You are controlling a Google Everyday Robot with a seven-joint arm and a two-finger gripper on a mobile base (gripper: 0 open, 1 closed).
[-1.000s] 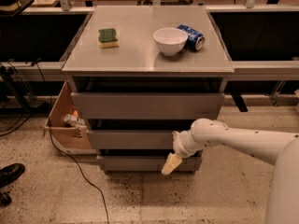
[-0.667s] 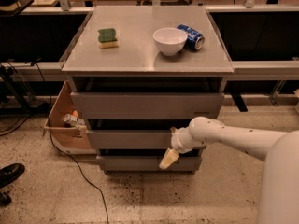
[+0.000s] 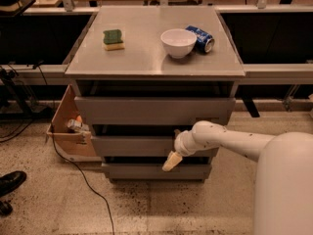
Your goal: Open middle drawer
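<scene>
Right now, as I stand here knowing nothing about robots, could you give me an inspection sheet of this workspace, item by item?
Surface: grey cabinet top, carrying three loose things.
Job's things: middle drawer, plain grey front with a dark gap above it; cannot tell how far out it is.
Clutter: green sponge, white bowl, and a blue can on its side right beside the bowl.
Grippers: gripper in front of the middle drawer's lower edge, pointing down.
Cables: black cable trailing over the floor at left.
Surroundings: cardboard box on the floor at left with things inside; shoe at lower left.
</scene>
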